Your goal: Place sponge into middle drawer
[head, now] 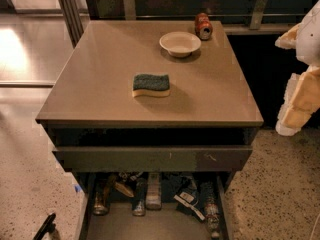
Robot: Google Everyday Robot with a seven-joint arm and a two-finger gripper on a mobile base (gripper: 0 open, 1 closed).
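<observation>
The sponge (pixel 151 85), dark green on top with a pale yellow foam layer below, lies flat near the middle of the brown cabinet top (pixel 100 59). The middle drawer (pixel 150 226) is pulled out below the cabinet's front; its grey floor shows between dark side rails, with several bottles and cans lying at its back. My gripper (pixel 299 101) shows only as white and yellowish parts at the right edge, well to the right of the sponge, off the cabinet's side and holding nothing that I can see.
A white bowl (pixel 180 43) and a red can (pixel 203 26) on its side sit at the back of the cabinet top. A flat grey-brown drawer front (pixel 150 158) juts out slightly above the open drawer. A black object (pixel 45 227) stands on the speckled floor at bottom left.
</observation>
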